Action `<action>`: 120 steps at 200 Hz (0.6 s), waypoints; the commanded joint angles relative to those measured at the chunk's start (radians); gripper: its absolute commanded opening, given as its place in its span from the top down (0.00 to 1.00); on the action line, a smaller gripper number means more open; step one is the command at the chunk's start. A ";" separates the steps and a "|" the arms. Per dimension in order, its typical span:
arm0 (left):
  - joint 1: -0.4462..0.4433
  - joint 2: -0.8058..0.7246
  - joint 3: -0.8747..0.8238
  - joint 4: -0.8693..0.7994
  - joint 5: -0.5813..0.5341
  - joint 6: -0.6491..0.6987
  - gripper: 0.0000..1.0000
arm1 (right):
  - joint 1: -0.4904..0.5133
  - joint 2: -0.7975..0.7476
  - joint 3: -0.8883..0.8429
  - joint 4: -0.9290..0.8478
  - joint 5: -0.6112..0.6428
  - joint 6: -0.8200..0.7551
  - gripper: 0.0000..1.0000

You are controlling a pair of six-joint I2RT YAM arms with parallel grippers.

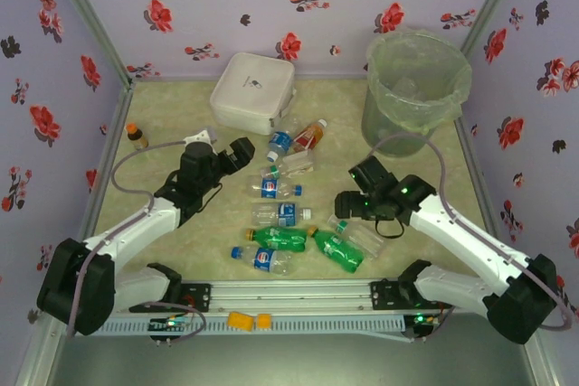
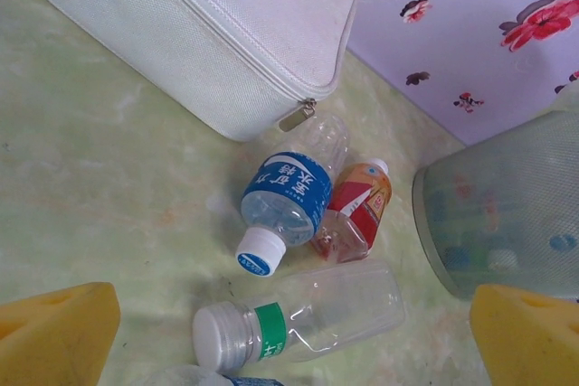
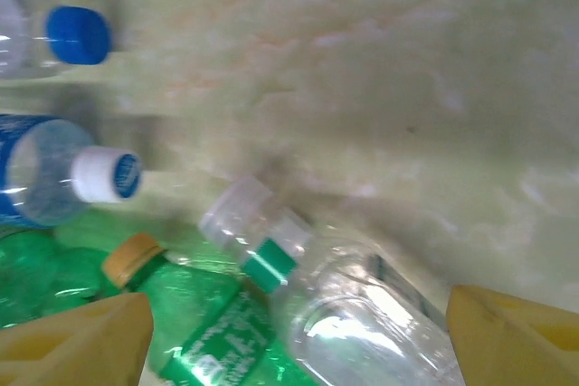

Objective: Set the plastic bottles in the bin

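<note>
Basically, the pale green marbled table (image 1: pixel 172 115) carried everything. The round grey-green translucent bin (image 1: pixel 391 124) with a clear bag liner stood upright in the far right corner. The left wrist view caught its wall (image 2: pixel 507 214), with blurry shapes behind it; couldn't tell what they were. The white square zipped box (image 1: pixel 252 92) sat at back centre, well left of the bin.

The left gripper (image 1: pixel 242 153) hovered just in front of the box, jaws spread wide, yellow pads (image 2: pixel 54 336) out at the frame edges, gripping nothing. The right gripper (image 1: pixel 348 203) hung over the right end of the bottle pile, jaws also wide, pads (image 3: pixel 77 341) far apart. A clear bottle with a green neck band (image 3: pixel 344 305) lay on the table between them; contact couldn't be made out.

The bottles in plain sight lay mid-table, outside the bin. A blue-labelled clear bottle (image 2: pixel 289 192) lay just beside the box's corner, with a red-orange bottle (image 2: pixel 357 210) right against it. Another green-banded clear bottle (image 2: pixel 308 318) lay just nearer. A green bottle (image 1: pixel 280 238) lay near the front. A second green bottle (image 3: pixel 208 332) lay against the clear one under the right gripper.

A tiny brown bottle with an orange cap (image 1: pixel 137 136) stood upright at the left edge.
</note>
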 commanded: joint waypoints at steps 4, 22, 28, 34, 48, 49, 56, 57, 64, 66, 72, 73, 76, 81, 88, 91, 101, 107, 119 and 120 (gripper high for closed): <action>-0.006 0.006 0.002 0.015 0.018 0.003 0.00 | 0.020 -0.053 -0.059 -0.056 0.083 0.097 0.14; -0.006 0.015 0.006 0.013 0.018 0.004 0.00 | 0.030 -0.068 -0.123 -0.018 0.026 0.140 0.13; -0.006 0.018 0.008 0.010 0.018 0.003 0.00 | 0.037 -0.068 -0.143 -0.002 0.009 0.154 0.13; -0.006 0.018 0.011 0.008 0.020 0.004 0.00 | 0.043 -0.068 -0.160 0.007 -0.001 0.168 0.13; -0.006 0.019 0.016 0.006 0.020 0.007 0.00 | 0.069 -0.069 -0.188 0.019 -0.004 0.190 0.12; -0.007 0.019 0.017 0.006 0.020 0.007 0.00 | 0.069 -0.069 -0.188 0.019 -0.004 0.190 0.12; -0.006 0.020 0.019 0.005 0.020 0.009 0.00 | 0.080 -0.069 -0.198 0.024 -0.004 0.195 0.11; -0.006 0.021 0.019 0.005 0.020 0.009 0.00 | 0.081 -0.071 -0.199 0.024 -0.004 0.195 0.11; -0.006 0.023 0.020 0.005 0.019 0.009 0.00 | 0.089 -0.074 -0.206 0.028 -0.002 0.195 0.07; -0.006 0.024 0.022 0.005 0.019 0.009 0.00 | 0.089 -0.075 -0.208 0.030 0.000 0.195 0.05; -0.007 0.027 0.023 0.004 0.020 0.010 0.00 | 0.095 -0.076 -0.218 0.032 0.005 0.195 0.02; -0.006 0.026 0.023 0.003 0.020 0.009 0.00 | 0.095 -0.076 -0.220 0.034 0.006 0.195 0.02; -0.006 0.028 0.024 0.003 0.020 0.009 0.00 | 0.096 -0.076 -0.221 0.036 0.007 0.194 0.01; -0.006 0.030 0.025 0.003 0.019 0.007 0.00 | 0.096 -0.074 -0.227 0.038 0.007 0.192 0.00; -0.006 0.031 0.027 0.003 0.020 0.006 0.00 | 0.096 -0.067 -0.235 0.044 0.009 0.190 0.00; -0.006 0.032 0.026 0.005 0.019 0.004 0.00 | 0.096 -0.064 -0.238 0.047 0.010 0.190 0.00; -0.007 0.033 0.026 0.005 0.020 0.002 0.00 | 0.096 -0.054 -0.245 0.060 0.012 0.187 0.00; -0.007 0.033 0.025 0.006 0.020 0.000 0.00 | 0.097 -0.046 -0.250 0.070 0.014 0.186 0.00; -0.006 0.033 0.026 0.004 0.020 0.000 0.00 | 0.097 -0.033 -0.256 0.084 0.016 0.182 0.00; -0.006 0.032 0.026 0.004 0.019 0.000 0.00 | 0.098 -0.033 -0.257 0.084 0.016 0.181 0.00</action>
